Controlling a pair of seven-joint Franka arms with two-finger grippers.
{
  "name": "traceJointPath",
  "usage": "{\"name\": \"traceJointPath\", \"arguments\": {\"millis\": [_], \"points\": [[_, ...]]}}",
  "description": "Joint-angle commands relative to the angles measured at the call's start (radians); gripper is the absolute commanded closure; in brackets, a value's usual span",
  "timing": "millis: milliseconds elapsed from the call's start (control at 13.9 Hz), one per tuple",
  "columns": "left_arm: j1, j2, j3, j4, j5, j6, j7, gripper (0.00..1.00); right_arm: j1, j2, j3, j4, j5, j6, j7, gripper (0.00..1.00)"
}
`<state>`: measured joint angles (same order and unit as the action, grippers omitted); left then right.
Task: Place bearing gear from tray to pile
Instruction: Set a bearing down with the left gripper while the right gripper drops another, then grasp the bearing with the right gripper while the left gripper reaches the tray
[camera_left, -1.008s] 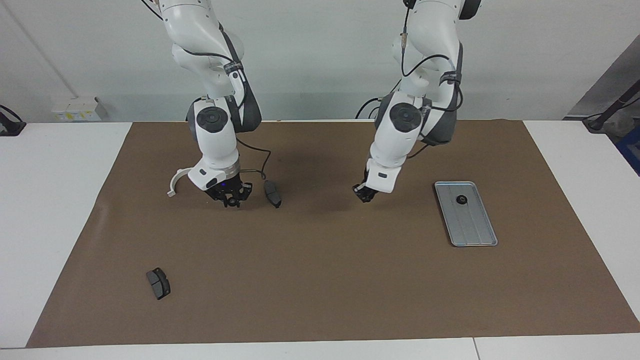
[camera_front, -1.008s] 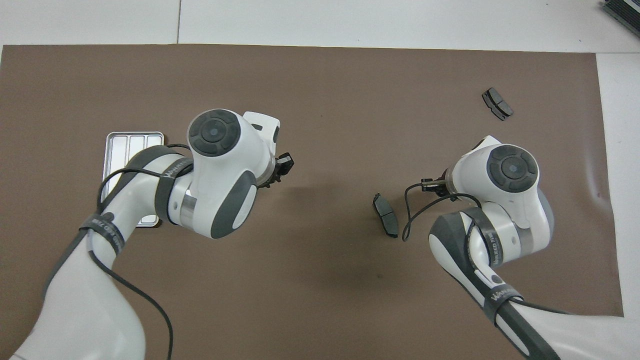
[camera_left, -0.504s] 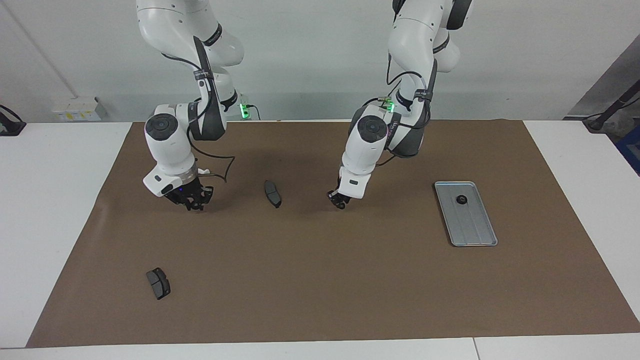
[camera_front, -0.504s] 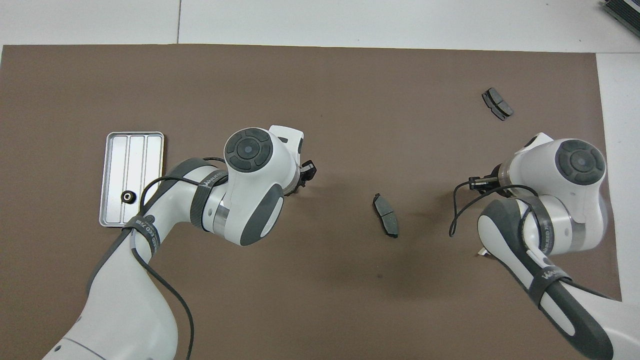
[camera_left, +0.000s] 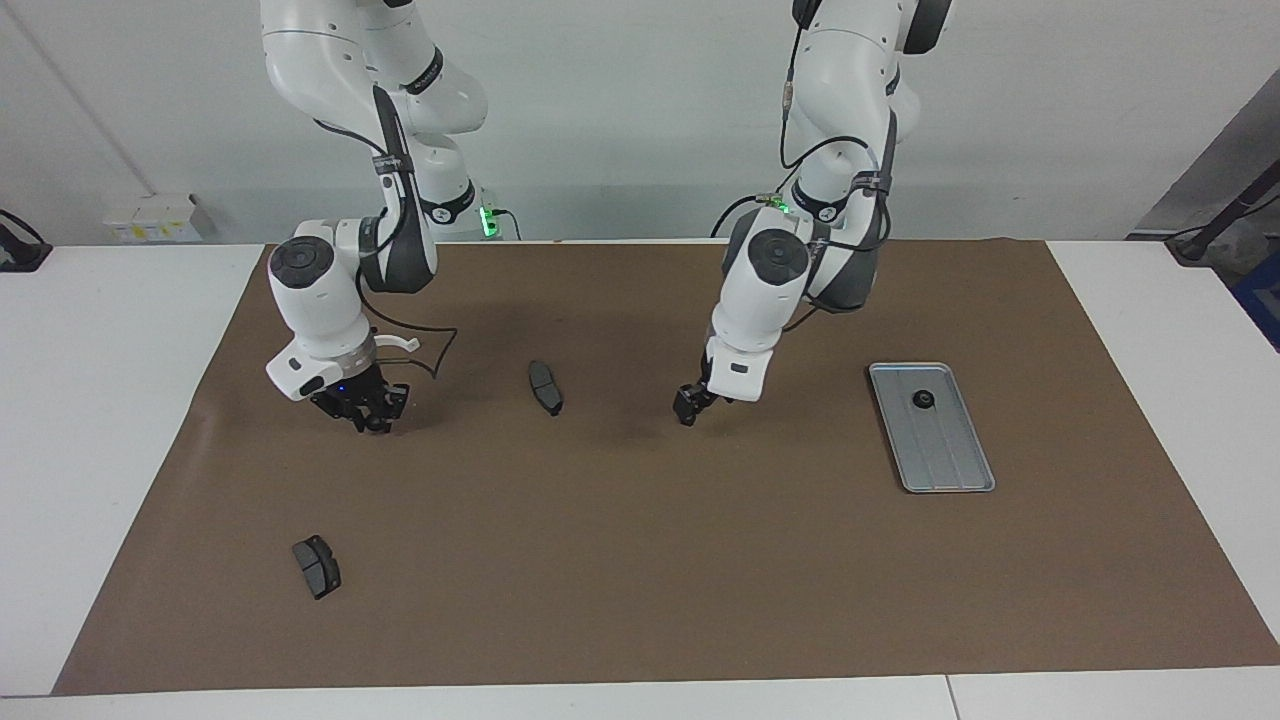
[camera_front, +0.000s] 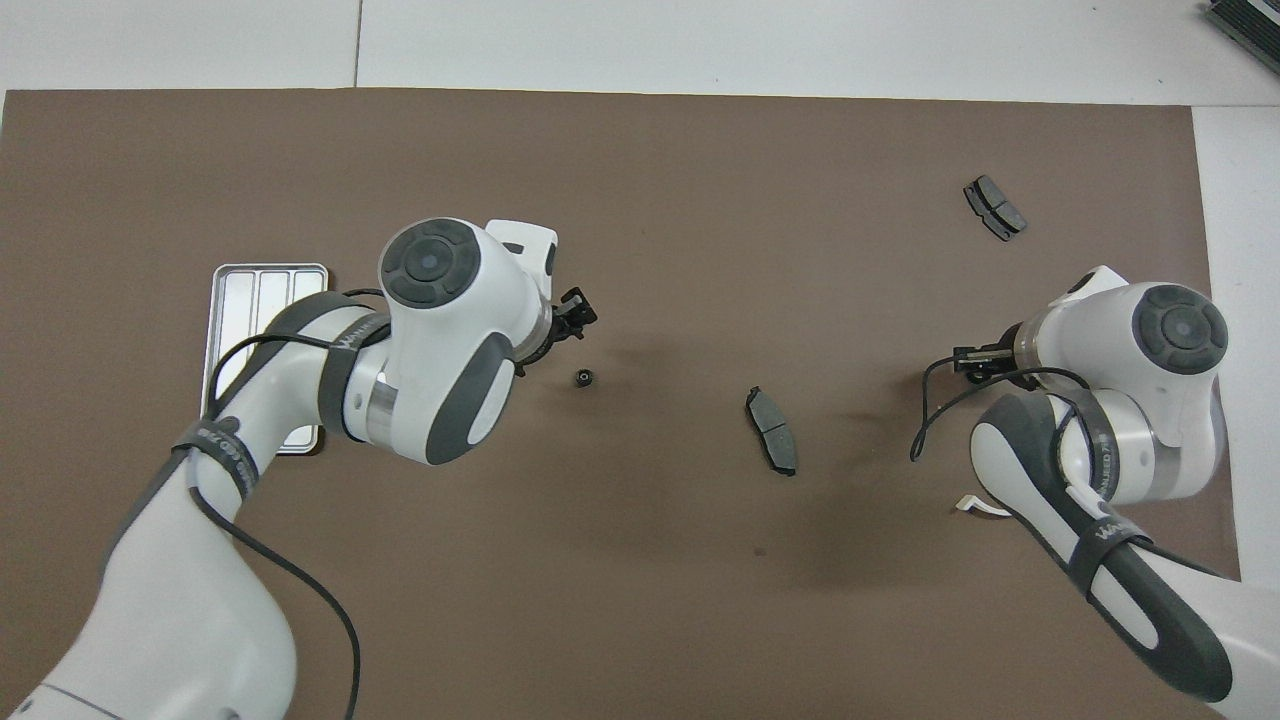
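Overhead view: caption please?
Left gripper above the mat, small black gear lying close by; tray partly under its arm.

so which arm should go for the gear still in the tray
Left, most likely. The tray with the gear in it lies toward the left arm's end of the table, and the left gripper hangs over the mat beside it. The right gripper is over the right arm's end.

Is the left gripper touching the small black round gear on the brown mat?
Apart. The overhead view shows bare mat between the left gripper and the small black round gear.
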<state>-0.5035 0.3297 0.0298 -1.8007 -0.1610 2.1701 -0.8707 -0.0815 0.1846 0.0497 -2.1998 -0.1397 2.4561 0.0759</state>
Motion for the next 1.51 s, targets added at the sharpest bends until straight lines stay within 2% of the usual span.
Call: {"name": "traceJointPath", "arguments": {"millis": [0,72,216,360,504,648,864,1008,1152,1296,1440], "points": [[0.139,-0.107,-0.004,-0.019,-0.008,-0.158,0.219,0.16,-0.005,-0.008,0.018,0.009,0.009,-0.005,-0.021,0.06],[0.193,-0.122,-0.004,-0.019,-0.006,-0.205,0.311,0.16,0.006,-0.016,0.021,0.018,0.011,-0.023,-0.008,0.01],[0.272,-0.138,-0.002,-0.02,-0.006,-0.252,0.46,0.16,0.07,-0.022,0.022,0.058,0.011,-0.083,0.056,0.0],[0.347,-0.139,0.001,-0.028,-0.005,-0.266,0.603,0.17,0.168,-0.017,0.022,0.077,0.018,-0.088,0.199,0.0],[0.426,-0.14,0.001,-0.037,-0.005,-0.262,0.724,0.18,0.262,-0.005,0.022,0.081,0.058,-0.071,0.315,0.0],[0.489,-0.14,0.001,-0.058,0.021,-0.247,0.861,0.2,0.365,0.036,0.021,0.13,0.08,-0.065,0.439,0.0],[0.534,-0.129,0.001,-0.087,0.075,-0.173,0.915,0.2,0.456,0.074,0.022,0.211,0.08,-0.085,0.564,0.0],[0.537,-0.123,0.001,-0.132,0.075,-0.103,0.918,0.23,0.531,0.152,0.021,0.303,0.08,-0.097,0.634,0.0],[0.545,-0.118,0.001,-0.184,0.075,-0.029,0.921,0.24,0.601,0.235,0.021,0.43,0.069,-0.161,0.708,0.03],[0.546,-0.118,0.001,-0.213,0.075,-0.003,0.921,0.27,0.629,0.318,0.021,0.567,0.06,-0.218,0.748,0.09],[0.546,-0.117,0.004,-0.239,0.075,0.005,0.921,0.29,0.66,0.401,0.019,0.658,0.061,-0.227,0.762,0.13]]}}
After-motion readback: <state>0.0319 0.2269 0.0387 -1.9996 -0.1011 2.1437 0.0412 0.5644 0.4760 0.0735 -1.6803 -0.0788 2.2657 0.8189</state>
